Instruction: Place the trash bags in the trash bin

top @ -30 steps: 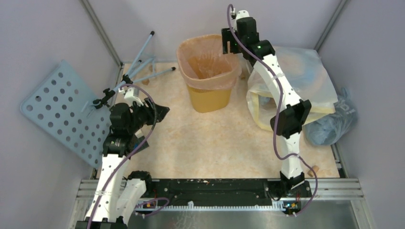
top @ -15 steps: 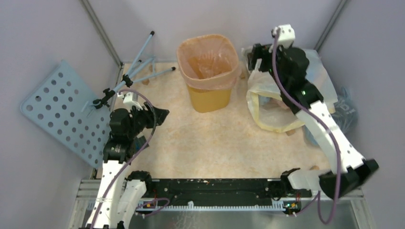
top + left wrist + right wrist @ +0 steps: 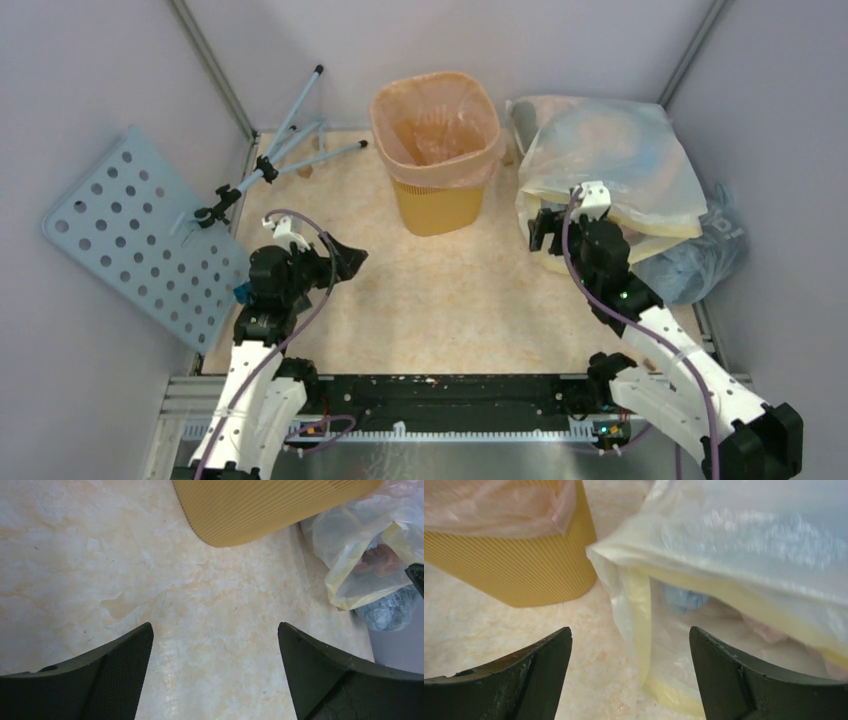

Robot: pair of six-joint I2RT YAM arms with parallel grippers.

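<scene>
Right arm (image 3: 640, 310) has folded back low beside sack (image 3: 620, 150); right fingers (image 3: 514, 680) and left fingers (image 3: 100, 680) gape empty.

Bare beige marbled desk (image 3: 450, 295) lies open across the near middle, in front of the ribbed yellow-orange plastic bin (image 3: 437, 207). Only a narrow gap separates the bin from the large whitish-yellow translucent sack (image 3: 620, 150) crowding the far right. A pale blue perforated panel (image 3: 120, 228) and a grey-blue tripod (image 3: 265, 165) hem the left side.

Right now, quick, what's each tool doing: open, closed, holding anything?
The left tool is open, holding nothing.
The right tool is open, holding nothing.
</scene>
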